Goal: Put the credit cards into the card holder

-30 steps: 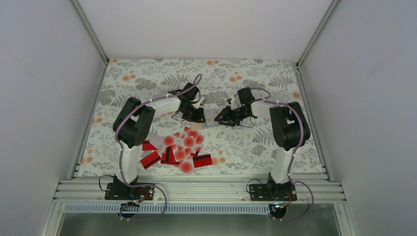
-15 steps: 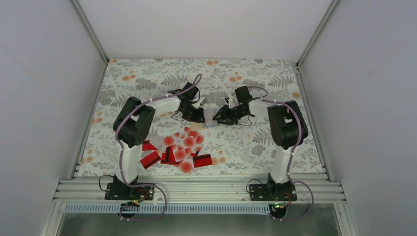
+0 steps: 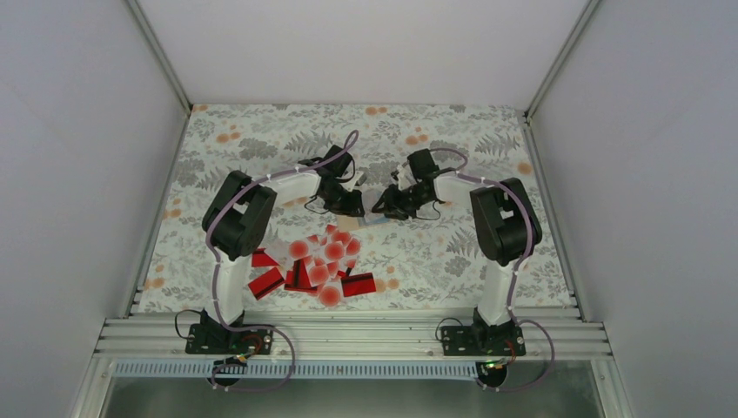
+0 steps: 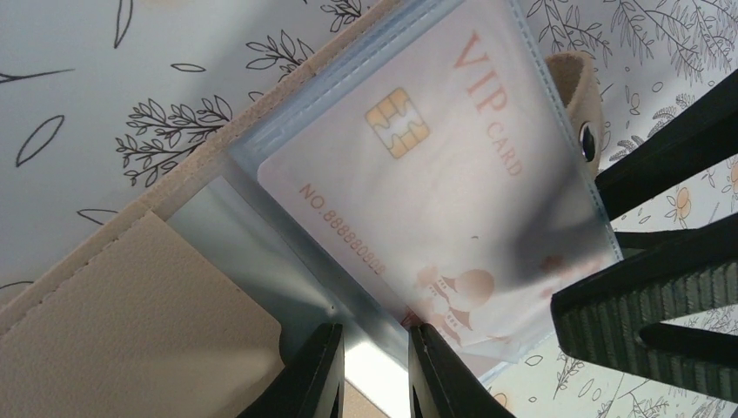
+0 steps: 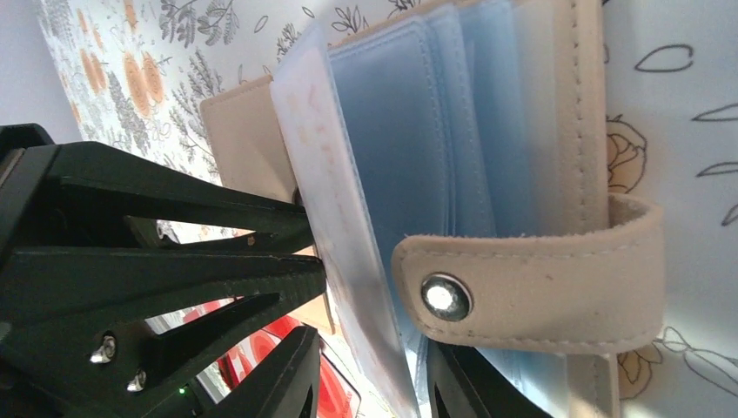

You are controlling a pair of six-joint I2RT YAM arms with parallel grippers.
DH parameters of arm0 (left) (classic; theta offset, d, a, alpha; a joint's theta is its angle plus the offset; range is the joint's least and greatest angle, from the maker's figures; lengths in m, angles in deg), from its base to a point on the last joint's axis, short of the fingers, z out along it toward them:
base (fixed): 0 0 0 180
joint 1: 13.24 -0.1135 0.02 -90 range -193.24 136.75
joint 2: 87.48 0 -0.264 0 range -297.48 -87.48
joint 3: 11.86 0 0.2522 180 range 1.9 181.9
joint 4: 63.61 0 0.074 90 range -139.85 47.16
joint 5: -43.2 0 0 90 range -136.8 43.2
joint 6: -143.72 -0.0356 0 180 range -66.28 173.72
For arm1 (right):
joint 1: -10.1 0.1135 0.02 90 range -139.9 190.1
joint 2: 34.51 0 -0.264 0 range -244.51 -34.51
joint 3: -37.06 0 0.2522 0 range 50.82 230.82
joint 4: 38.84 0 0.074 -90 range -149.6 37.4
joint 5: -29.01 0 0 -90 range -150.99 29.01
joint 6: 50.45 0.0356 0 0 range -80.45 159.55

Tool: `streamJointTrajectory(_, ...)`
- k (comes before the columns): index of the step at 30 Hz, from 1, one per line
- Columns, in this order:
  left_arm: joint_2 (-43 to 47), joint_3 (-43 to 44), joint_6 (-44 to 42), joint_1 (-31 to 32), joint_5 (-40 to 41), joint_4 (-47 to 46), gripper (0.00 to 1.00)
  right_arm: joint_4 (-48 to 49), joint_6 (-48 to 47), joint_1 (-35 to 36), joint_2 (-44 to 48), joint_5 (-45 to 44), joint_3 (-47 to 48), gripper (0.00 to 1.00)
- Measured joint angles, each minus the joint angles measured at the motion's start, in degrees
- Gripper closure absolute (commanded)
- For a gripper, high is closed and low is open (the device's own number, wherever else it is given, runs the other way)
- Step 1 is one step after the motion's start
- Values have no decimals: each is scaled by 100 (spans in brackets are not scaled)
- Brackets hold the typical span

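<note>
Top external — CLERK: What do I enter?
OPERATOR: Item one, credit cards (image 3: pixel 318 266): I log a loose heap, some red and some white with red dots. It lies on the floral surface (image 3: pixel 452 252) just ahead of the left arm (image 3: pixel 239 222). Item two, card holder (image 3: pixel 367 221): small and tan, beyond the heap at mid-surface, between the tips of both arms. The right arm (image 3: pixel 505 222) reaches in from the other side.

Left wrist — CLERK: Holder's condition?
OPERATOR: Folded open, sleeves fanned. I list a tan cover, clear blue-tinted sleeves, and one pale card (image 4: pixel 435 174) printed VIP CARD with a gold chip, inside a sleeve. Left jaws: nearly closed, pinching the holder's lower edge where cover and sleeves meet. Right jaws enter at the right edge, one finger above the sleeve's corner and one below.

Right wrist — CLERK: And the right jaws?
OPERATOR: Parted, straddling the sleeve with the pale card. I see red from the heap through the gap beside that sleeve, so nothing is clamped. A tan strap (image 5: pixel 540 279) with a metal snap (image 5: pixel 446 297) lies across the blue sleeves. Left jaws come in from the left, tips meeting on the tan cover.
</note>
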Motion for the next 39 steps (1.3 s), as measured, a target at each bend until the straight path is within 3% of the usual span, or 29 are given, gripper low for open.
streamJointTrajectory(31,26,22,63,2,127,50,79,-1290,-380,557,-205,-785,1263,69)
streamJointTrajectory(39,817,-522,345,-219,389,50,79,-1311,-385,634,-337,-739,1394,68)
